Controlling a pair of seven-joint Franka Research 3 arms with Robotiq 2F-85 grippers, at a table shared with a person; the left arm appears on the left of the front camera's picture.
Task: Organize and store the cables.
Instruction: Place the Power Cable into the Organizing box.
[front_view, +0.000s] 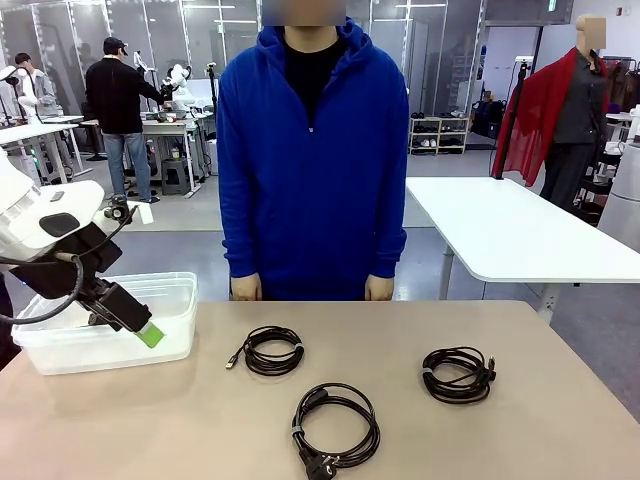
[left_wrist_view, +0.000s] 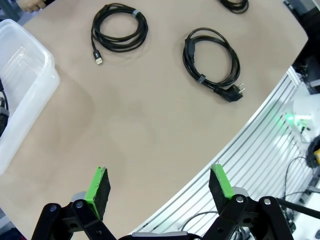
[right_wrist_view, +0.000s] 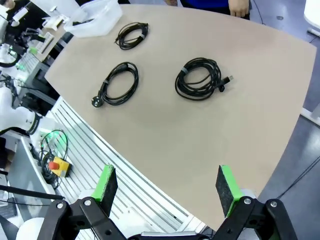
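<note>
Bin: clear plastic tub at the left end of the table.
Bin contents: a black cable, the left arm covers part of it.
Cables: three on the tabletop, one in the tub. The USB-ended coil is nearest it, the power-plug coil at the near edge, the third coil to the right.
Left gripper: jaws wide, nothing held, by the tub.
Right gripper: jaws wide, nothing held, above the table edge.

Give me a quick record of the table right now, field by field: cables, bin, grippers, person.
cables: three black coils apart on the table: USB cable, power-plug cable, third coil
bin: clear plastic bin, robot's left side, black cable seen inside
left gripper: open, empty
right gripper: open, empty
person: standing at far edge
</note>
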